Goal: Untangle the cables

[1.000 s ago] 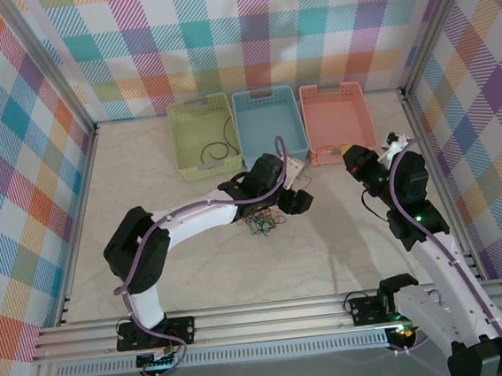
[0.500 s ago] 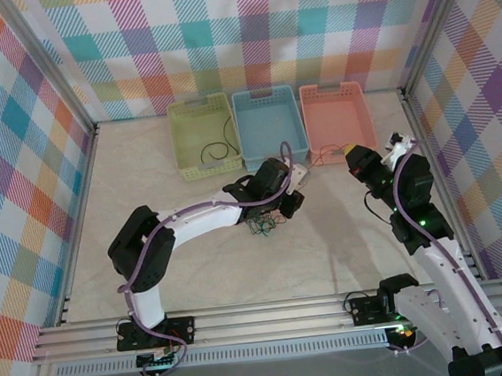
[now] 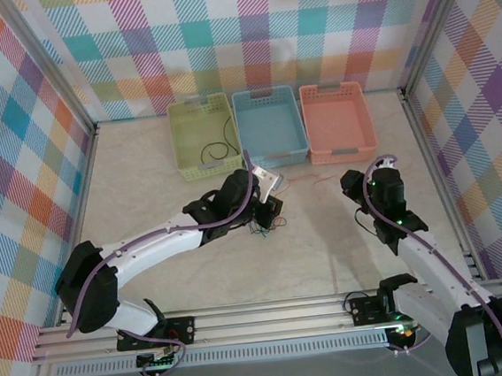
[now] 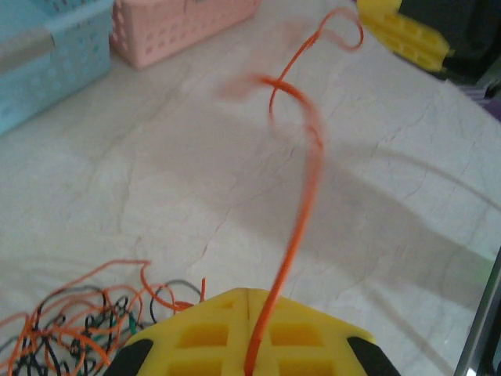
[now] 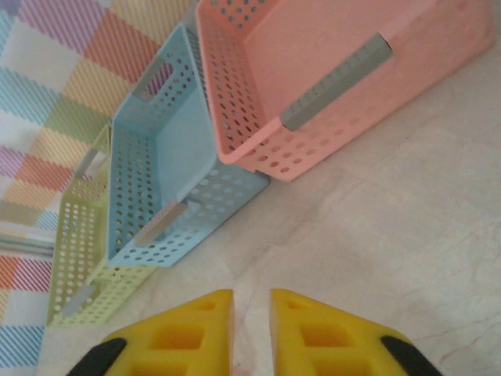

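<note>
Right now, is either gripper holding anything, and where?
Left gripper pinches the orange cable along its run, far end loose. Right gripper holds nothing.

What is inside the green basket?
A thin black cable lies looped in the green basket near its right wall. Nothing covers the floor; the rest looks bare.

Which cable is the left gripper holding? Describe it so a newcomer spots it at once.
Find the pink basket, rightmost of the three. In front of it, one thin orange cable curls through open space and runs back into the shut left gripper. Unlike the tangle of orange, green and black strands beside that gripper, it stretches out alone.
</note>
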